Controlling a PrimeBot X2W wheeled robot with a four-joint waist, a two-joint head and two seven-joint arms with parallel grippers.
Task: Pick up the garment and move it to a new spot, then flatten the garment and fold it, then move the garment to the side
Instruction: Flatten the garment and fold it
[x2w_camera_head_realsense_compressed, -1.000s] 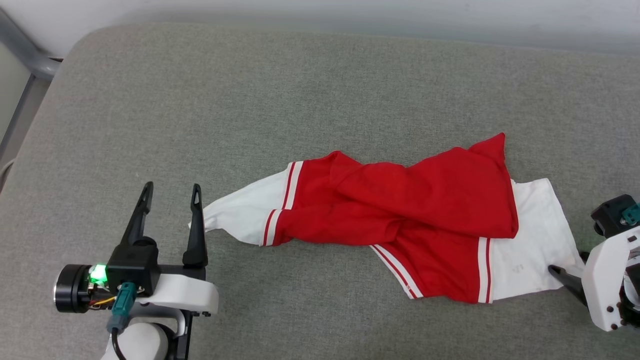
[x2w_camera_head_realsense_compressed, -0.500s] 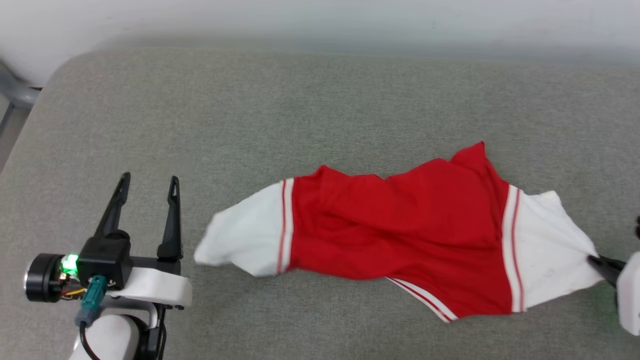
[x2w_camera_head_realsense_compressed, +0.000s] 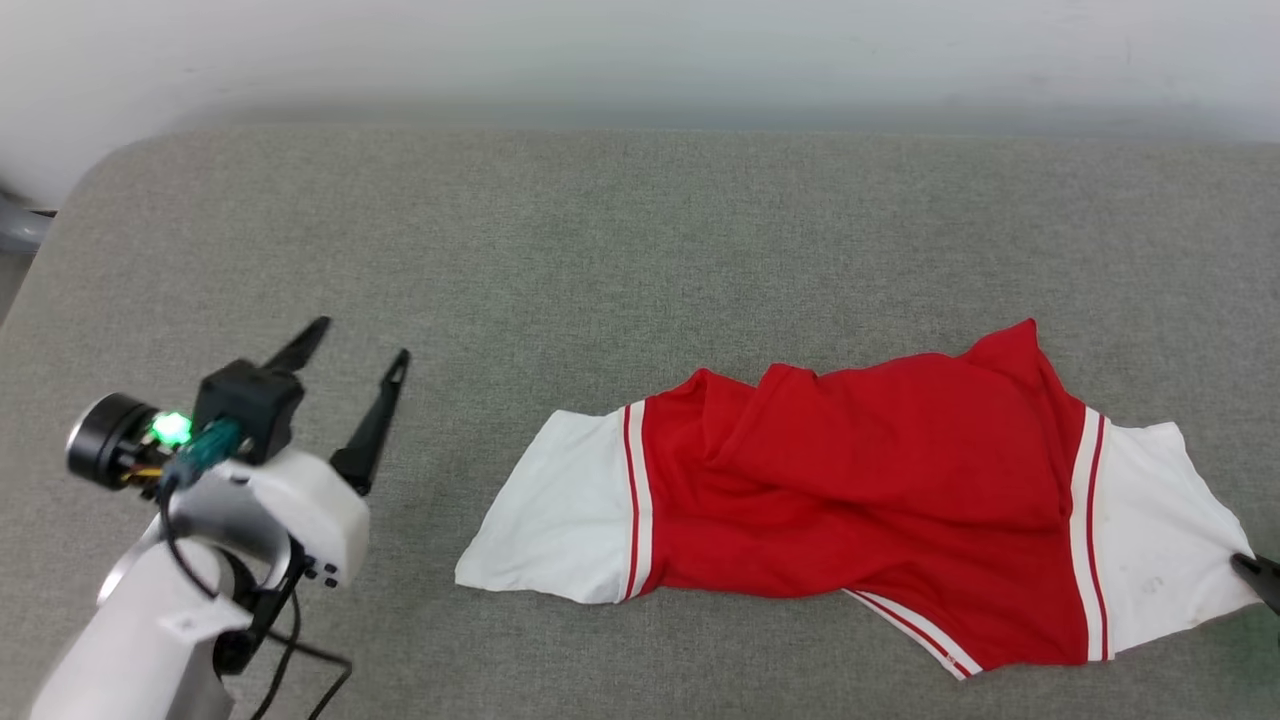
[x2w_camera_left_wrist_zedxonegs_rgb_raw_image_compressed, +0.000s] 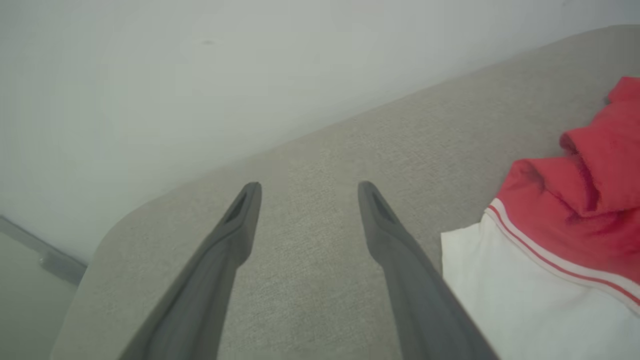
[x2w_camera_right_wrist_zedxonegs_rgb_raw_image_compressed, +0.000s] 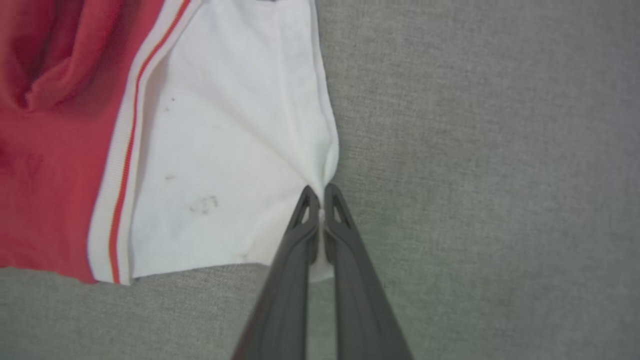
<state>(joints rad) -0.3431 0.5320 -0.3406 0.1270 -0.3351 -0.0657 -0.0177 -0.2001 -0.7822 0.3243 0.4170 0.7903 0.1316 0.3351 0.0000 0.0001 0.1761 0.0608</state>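
The jersey (x2w_camera_head_realsense_compressed: 860, 500) lies stretched sideways on the right half of the upholstered cushion (x2w_camera_head_realsense_compressed: 500, 250), nearer its near edge than the wall (x2w_camera_head_realsense_compressed: 600, 50) behind. The left gripper (x2w_camera_head_realsense_compressed: 360, 340) hovers over the cushion's left part, apart from the jersey's left end. The right gripper (x2w_camera_right_wrist_zedxonegs_rgb_raw_image_compressed: 317, 192) pinches the jersey's right edge.

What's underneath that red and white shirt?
The garment lies on the grey cushion; whatever sits beneath its bunched red folds is covered. The right hand pinches its white edge.
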